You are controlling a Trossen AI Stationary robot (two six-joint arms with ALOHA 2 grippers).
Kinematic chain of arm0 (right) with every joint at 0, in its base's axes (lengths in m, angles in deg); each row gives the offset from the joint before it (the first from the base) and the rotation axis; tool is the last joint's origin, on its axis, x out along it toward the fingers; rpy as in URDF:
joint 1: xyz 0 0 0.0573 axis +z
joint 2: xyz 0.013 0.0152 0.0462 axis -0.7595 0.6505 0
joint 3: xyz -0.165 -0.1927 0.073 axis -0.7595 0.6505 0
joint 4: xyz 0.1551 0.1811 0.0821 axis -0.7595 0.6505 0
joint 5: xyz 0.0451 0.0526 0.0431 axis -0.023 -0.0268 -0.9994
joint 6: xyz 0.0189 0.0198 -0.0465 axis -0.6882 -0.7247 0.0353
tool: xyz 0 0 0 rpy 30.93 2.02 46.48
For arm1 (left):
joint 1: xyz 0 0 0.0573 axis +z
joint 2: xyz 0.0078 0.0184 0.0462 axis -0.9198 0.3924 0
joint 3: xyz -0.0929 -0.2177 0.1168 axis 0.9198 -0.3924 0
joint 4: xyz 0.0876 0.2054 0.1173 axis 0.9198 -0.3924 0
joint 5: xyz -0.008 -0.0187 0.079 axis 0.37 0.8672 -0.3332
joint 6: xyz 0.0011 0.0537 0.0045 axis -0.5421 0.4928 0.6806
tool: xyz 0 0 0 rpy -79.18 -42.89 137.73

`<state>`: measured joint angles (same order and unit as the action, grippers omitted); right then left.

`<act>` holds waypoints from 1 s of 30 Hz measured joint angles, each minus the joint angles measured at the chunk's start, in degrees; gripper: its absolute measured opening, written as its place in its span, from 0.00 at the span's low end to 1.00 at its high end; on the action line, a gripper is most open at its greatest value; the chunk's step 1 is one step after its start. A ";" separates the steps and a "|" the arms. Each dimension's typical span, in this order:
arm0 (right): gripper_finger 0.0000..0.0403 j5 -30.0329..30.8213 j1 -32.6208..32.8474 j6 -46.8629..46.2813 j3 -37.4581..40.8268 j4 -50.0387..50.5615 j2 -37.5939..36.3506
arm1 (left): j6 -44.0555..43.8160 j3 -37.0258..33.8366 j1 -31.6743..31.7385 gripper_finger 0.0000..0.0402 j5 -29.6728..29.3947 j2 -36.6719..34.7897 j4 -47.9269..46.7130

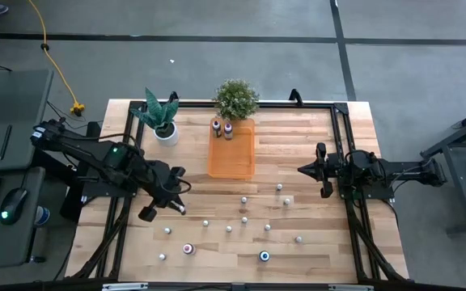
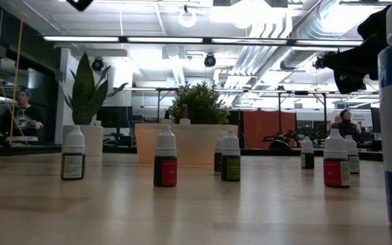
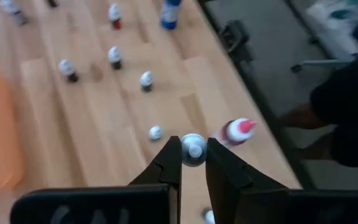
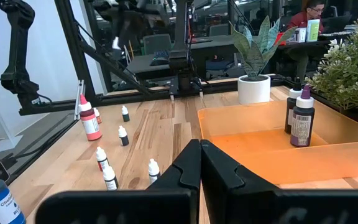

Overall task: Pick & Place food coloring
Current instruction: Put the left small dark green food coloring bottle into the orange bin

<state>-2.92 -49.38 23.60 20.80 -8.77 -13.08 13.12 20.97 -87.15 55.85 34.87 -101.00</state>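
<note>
Several tiny white-capped food coloring bottles (image 1: 244, 219) stand upright on the near half of the wooden table. Two dark ones (image 1: 222, 128) stand in the far end of the orange tray (image 1: 231, 158). My left gripper (image 1: 180, 208) hovers over the near-left part of the table, shut on one small bottle (image 3: 193, 150). My right gripper (image 1: 304, 170) waits right of the tray, fingers shut (image 4: 201, 148) on nothing. My left gripper pinches a small bottle at its white cap (image 3: 194, 144) between the two fingertips (image 3: 173, 155), coming from above and pointing down. The cap looks larger than those on the table, so the bottle seems lifted. Its body is hidden under the cap.
A larger pink-red bottle (image 1: 188, 249) and a larger blue-white bottle (image 1: 264, 256) stand near the table's near edge. A white-potted plant (image 1: 164, 121) and a bushy green plant (image 1: 236, 99) sit at the far edge beside the tray. Black frame rails run along both sides.
</note>
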 joint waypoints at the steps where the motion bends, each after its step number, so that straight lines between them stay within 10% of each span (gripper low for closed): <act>1: 0.00 0.00 0.01 0.00 0.00 -0.01 -0.01 | 0.32 0.27 0.00 0.08 0.94 0.00 0.20; 10: 0.00 0.00 0.01 0.00 0.00 -0.01 0.00 | 1.77 1.16 0.02 0.08 -2.46 0.79 6.54; 30: 0.00 0.00 0.01 0.00 -0.01 -0.01 0.04 | -13.27 17.31 8.15 0.09 -35.20 22.95 3.14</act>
<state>-2.92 -49.37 23.60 20.79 -8.78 -13.04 -0.15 38.28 -79.00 20.65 57.82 -97.87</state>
